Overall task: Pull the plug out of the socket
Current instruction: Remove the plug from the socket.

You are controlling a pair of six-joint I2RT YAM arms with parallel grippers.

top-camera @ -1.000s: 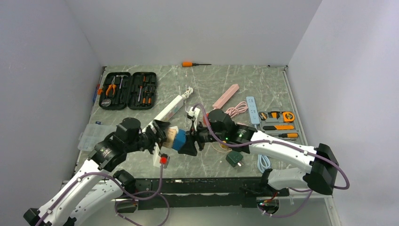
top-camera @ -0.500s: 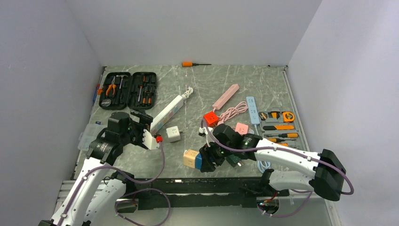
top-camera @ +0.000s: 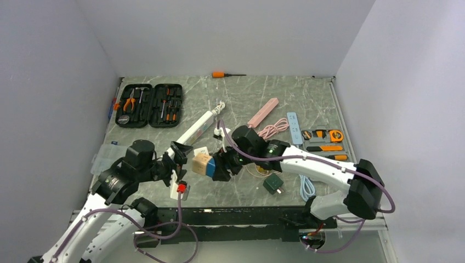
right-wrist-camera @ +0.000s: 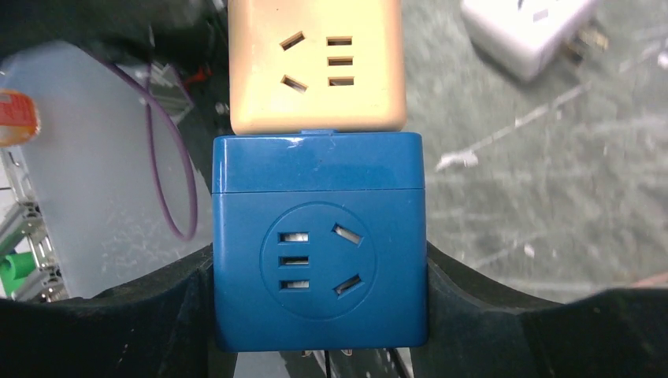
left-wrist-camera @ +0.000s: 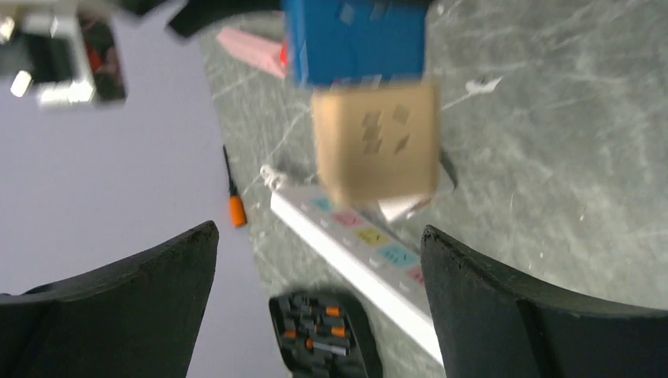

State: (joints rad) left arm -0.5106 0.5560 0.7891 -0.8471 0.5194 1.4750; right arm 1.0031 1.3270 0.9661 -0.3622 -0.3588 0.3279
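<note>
1. Right claw [top-camera: 220, 166] clamps the blue cube socket [right-wrist-camera: 319, 268] between its fingers.
2. The tan cube plug [right-wrist-camera: 317, 63] sits joined to it, just beyond that claw's tips.
3. Left claw [left-wrist-camera: 319, 236] gapes wide, empty, the plug just ahead of it, untouched, over the bench [top-camera: 307, 98].

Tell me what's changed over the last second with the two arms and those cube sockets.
The left gripper let go of the tan cube, pulled back to its left, and now faces it, jaws open. The right gripper, clamped on the blue cube, dipped toward the near edge and returned a little lower. The cubes remain joined; tool case and white power strip unmoved.
</note>
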